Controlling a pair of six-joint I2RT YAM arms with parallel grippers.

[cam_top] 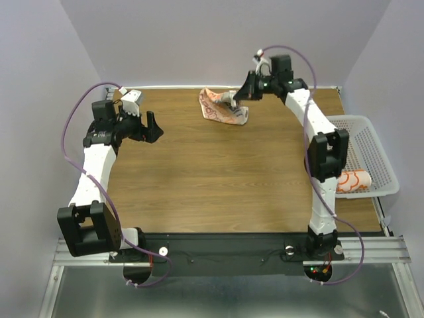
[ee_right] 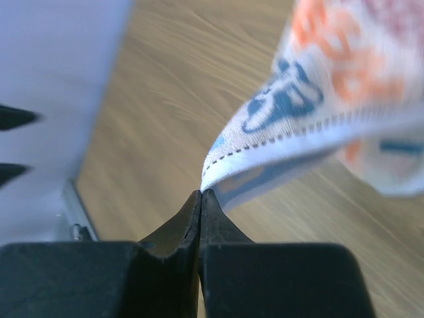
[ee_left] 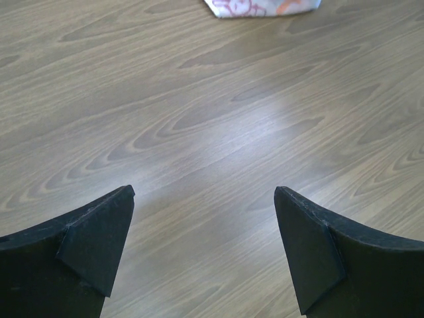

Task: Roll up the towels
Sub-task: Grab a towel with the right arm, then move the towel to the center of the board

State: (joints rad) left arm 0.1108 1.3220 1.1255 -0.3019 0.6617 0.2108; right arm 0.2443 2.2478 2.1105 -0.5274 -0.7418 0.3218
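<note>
- My right gripper (ee_right: 201, 193) is fully closed. Its 2 tips are pressed together with the stitched corner of the towel (ee_right: 311, 112) pinched at their very point. The bite looks thin, little more than the hem.
- The cloth rises off that pinch with its blue lettering and orange print showing. Seen from above, the towel (cam_top: 222, 109) is a crumpled heap at the far middle of the table (cam_top: 218, 179), close to the back edge.
- My left gripper (ee_left: 204, 191) stands wide open and holds nothing. It hovers over bare wood at the far left, well apart from the heap. Only the heap's near edge shows at the top of the left wrist view.
- I judge this to be the spreading step: 1 corner caught so the cloth can be drawn flat before rolling. A rolled towel (cam_top: 354, 180) lies in the basket (cam_top: 371, 122) at the right, so the task looks about half done.
- The next move calls for a quick lift of the corner up into the air. With so thin a pinch, the hem could slip. My left gripper will likely need to pin or take another corner.
- The back wall (cam_top: 218, 40) is just behind the heap, so there is little room that way. Open wood lies to the near side and the left. The basket sits beside my right arm.
</note>
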